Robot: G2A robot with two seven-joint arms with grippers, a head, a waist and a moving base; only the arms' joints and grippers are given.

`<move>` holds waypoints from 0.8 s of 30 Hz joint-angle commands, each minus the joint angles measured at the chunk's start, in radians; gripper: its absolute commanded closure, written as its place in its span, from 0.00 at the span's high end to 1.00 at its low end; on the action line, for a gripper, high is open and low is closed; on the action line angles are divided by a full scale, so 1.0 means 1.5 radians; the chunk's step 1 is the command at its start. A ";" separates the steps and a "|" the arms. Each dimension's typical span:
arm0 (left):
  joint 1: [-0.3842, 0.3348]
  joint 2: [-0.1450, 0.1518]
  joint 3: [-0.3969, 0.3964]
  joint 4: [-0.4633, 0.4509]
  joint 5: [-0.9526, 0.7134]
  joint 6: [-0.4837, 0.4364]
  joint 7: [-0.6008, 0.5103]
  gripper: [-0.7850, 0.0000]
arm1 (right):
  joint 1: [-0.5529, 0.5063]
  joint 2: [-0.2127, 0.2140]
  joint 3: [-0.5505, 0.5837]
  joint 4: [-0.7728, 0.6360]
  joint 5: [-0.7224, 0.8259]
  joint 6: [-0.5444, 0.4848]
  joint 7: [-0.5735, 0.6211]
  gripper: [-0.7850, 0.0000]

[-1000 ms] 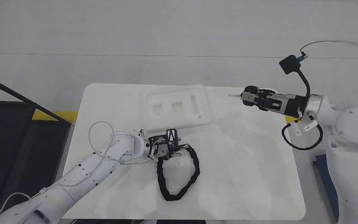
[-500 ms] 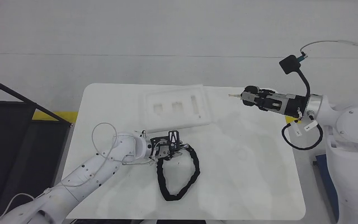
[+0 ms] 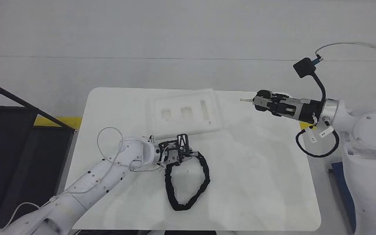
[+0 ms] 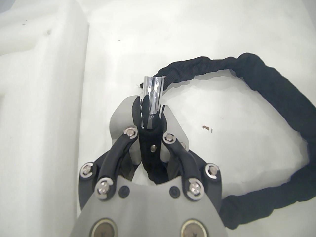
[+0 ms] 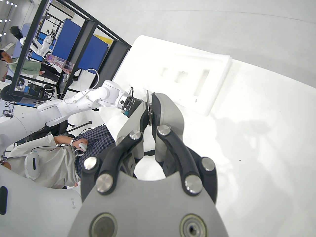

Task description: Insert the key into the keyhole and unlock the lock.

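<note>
Left hand (image 3: 183, 146) pinches the chrome end (image 4: 154, 92) of the black chain lock (image 3: 207, 172). The lock lies near the table (image 3: 270, 182) centre, at 6 o'clock from the white foam tray (image 3: 183, 111). Right hand (image 3: 257, 100) is above the table at 2 o'clock, pinching the key (image 3: 245, 100), well apart from the lock.

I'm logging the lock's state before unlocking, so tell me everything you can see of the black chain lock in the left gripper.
The chain lock looks like a chain in a wrinkled black fabric sleeve, lying as a rough closed loop on the white table, near the white foam tray. Its ends meet at a black head clamped between the left gripper fingers, which are shut on it. A shiny chrome cylinder sticks out beyond them. The keyhole cannot be made out.
</note>
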 commanded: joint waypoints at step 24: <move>0.020 0.025 -0.169 -0.118 -0.284 -0.154 0.024 0.00 | 0.000 0.000 0.000 0.000 0.000 0.000 0.000 0.00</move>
